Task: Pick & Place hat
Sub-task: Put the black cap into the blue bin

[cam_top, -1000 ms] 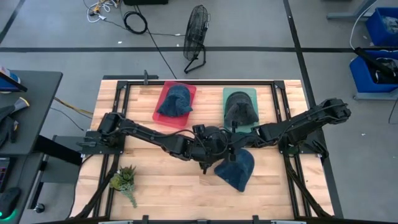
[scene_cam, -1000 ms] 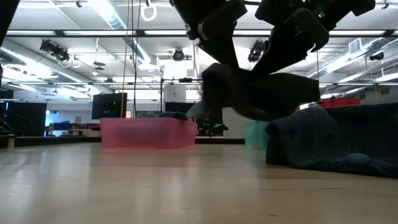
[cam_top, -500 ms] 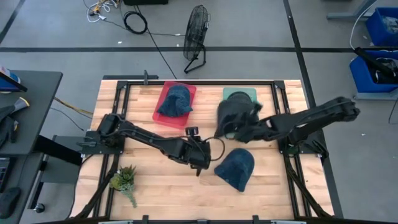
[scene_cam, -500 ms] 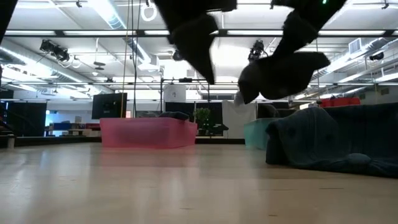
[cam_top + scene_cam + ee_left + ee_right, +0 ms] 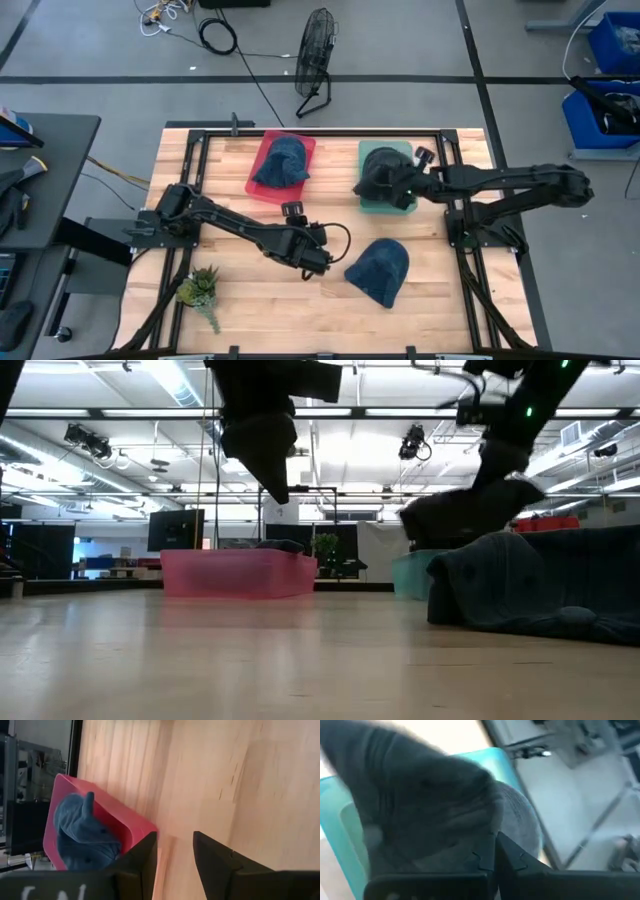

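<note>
Over the teal tray (image 5: pixel 404 204) the right gripper (image 5: pixel 366 187) carries a dark grey hat (image 5: pixel 378 176), its jaws pinched tight on the fabric. From above, that hat merges with a second grey one already lying in the tray; the right wrist view sorts them out, showing the held hat (image 5: pixel 415 800) bunched just ahead of the jaws and the other grey hat (image 5: pixel 517 820) lying beyond it inside the teal tray's (image 5: pixel 340 835) wall. The low view adds that the held hat (image 5: pixel 470 512) hangs clear above the tray's rim.

Left of the teal tray stands a red tray (image 5: pixel 262 172) with a blue hat (image 5: pixel 282 162) in it. The left gripper (image 5: pixel 322 264) waits below that red tray, over bare wood; its wrist view shows the jaws parted and holding nothing, facing the red tray (image 5: pixel 132 827). A blue hat (image 5: pixel 380 270) lies loose on the surface (image 5: pixel 440 310) below the teal tray, just beside the left gripper.

A small plant (image 5: pixel 198 290) sits on the surface well off from the teal tray, toward the near left corner. Beyond the surface, on the grey floor, stands a fan (image 5: pixel 316 50).
</note>
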Action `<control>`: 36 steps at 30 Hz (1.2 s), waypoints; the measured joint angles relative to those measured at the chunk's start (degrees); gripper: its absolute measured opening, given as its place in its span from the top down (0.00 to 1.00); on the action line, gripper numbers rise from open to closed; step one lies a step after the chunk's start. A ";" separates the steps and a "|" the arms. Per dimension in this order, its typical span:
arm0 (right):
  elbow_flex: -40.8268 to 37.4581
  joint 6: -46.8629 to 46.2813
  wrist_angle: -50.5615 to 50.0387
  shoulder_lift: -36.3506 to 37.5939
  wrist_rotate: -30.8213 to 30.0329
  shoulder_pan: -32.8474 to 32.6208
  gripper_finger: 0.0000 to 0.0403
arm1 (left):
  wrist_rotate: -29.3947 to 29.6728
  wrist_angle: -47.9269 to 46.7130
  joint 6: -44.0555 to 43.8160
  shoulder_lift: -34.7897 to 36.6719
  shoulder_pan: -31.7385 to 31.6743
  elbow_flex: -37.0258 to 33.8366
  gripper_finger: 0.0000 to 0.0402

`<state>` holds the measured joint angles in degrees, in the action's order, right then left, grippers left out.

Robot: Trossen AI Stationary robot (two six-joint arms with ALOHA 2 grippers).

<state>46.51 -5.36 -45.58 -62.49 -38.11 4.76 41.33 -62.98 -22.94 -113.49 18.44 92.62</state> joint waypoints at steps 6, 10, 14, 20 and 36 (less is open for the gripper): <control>-5.77 8.30 9.48 -2.50 12.32 8.47 0.99 | 0.23 0.07 -0.44 0.00 -0.42 0.00 0.68; -4.35 7.94 8.01 -4.29 9.56 10.84 0.99 | 0.21 0.07 -0.44 0.00 -0.26 0.00 0.68; -2.77 10.20 5.88 -3.77 7.68 11.25 0.99 | 0.18 0.07 -0.42 0.00 -0.27 0.00 0.68; 0.47 12.40 -1.73 -3.59 8.11 11.49 0.98 | 0.18 0.07 -0.44 0.00 -0.38 0.00 0.68; 3.70 10.33 -6.61 -3.99 0.73 10.71 0.74 | -0.53 2.74 -2.34 0.00 -0.31 -0.02 0.68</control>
<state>50.21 4.97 -52.19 -66.48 -37.39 15.47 40.80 -60.24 -25.28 -113.49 18.13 92.60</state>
